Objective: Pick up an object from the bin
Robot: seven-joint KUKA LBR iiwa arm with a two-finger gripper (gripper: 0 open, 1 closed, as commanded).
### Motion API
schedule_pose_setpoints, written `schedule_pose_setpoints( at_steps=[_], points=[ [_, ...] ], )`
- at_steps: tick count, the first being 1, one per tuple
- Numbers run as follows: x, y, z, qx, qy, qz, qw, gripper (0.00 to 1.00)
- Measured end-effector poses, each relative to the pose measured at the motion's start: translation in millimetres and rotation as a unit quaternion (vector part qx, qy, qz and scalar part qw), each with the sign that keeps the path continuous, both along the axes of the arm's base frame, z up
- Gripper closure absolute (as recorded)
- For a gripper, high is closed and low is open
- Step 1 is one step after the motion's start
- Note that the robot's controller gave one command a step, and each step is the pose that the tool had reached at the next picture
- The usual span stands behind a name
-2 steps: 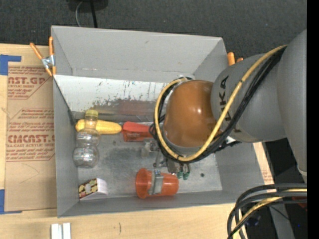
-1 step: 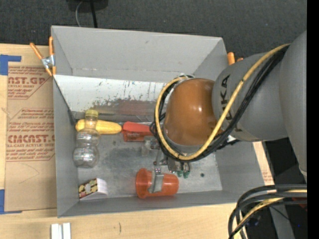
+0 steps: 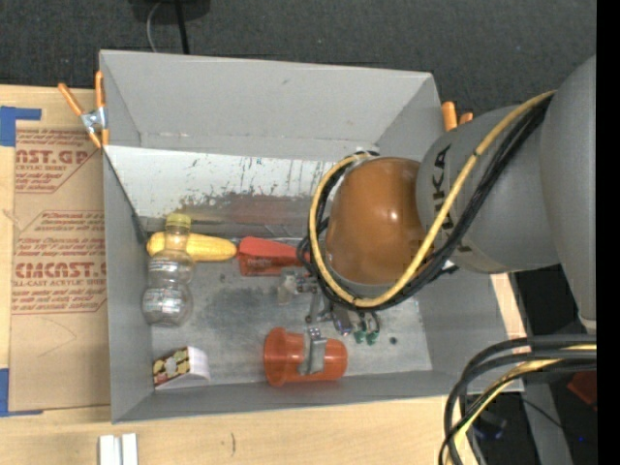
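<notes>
Our gripper hangs low over an orange cup lying on its side at the middle of the bin's near wall. We cannot tell whether it is spread or closed. A red block lies behind.

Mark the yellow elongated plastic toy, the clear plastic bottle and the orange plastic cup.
yellow elongated plastic toy (image 3: 199, 249), camera view, middle of body
clear plastic bottle (image 3: 166, 296), camera view, lower bulge
orange plastic cup (image 3: 284, 358), camera view, left side wall

CAM: looking down on bin, tilting slightly sideways | RANGE: sitting close (whole bin framed) | arm occupying right
</notes>
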State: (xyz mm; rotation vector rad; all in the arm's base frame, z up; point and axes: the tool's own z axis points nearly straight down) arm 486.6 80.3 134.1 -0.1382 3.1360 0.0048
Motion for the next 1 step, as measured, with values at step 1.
schedule_pose_setpoints(
  at_steps=[1],
  points=[
    [4.8, -36.1, -42.5, -0.002, 0.0043, 0.051, 0.9987, 0.00]
  ],
)
